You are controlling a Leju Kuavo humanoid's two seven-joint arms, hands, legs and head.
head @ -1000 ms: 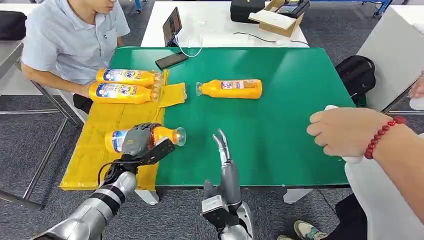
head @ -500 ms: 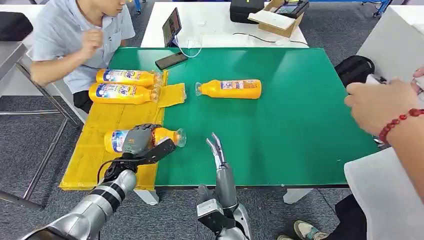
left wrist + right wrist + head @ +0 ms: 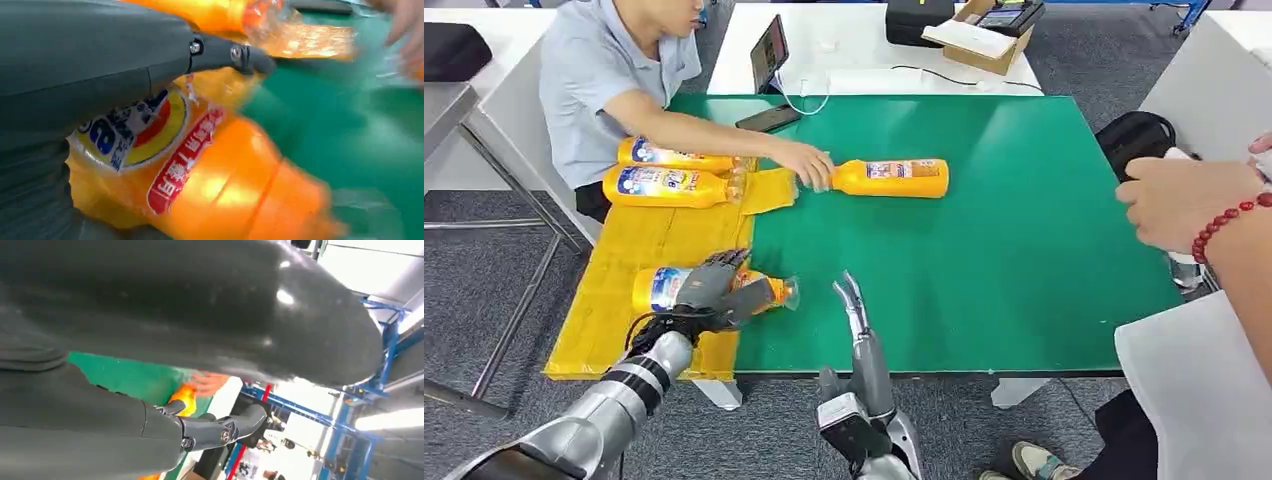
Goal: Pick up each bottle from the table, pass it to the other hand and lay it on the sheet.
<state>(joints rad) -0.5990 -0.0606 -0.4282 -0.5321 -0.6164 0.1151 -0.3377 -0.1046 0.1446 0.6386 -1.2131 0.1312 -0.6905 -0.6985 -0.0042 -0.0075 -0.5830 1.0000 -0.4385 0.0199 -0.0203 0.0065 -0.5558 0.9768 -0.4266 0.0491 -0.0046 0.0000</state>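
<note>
Nearest the robot, the right robot hand (image 3: pixel 854 300) stood at the front edge of the green bench (image 3: pixel 1024 250), fingers straight, apart and holding nothing, with bare mat around it. Just beside it, the left robot hand (image 3: pixel 707 291) lay over the nearest bottle (image 3: pixel 656 287), which rested on its side on the yellow sheet (image 3: pixel 614 330), its neck reaching past the sheet's edge onto the green; the fingers looked spread over the label, so the grip seemed to be loosening, though whether it had fully let go I could not tell. To finish this step well, the fingers should open wide and lift straight up, so the round bottle is not dragged or rolled. Farther off, two more bottles (image 3: pixel 674 172) lay side by side on the sheet. Beyond them a person's hand (image 3: pixel 807 163) touched the neck of the last bottle (image 3: pixel 889 178) on the green, so any reach there should wait.
</note>
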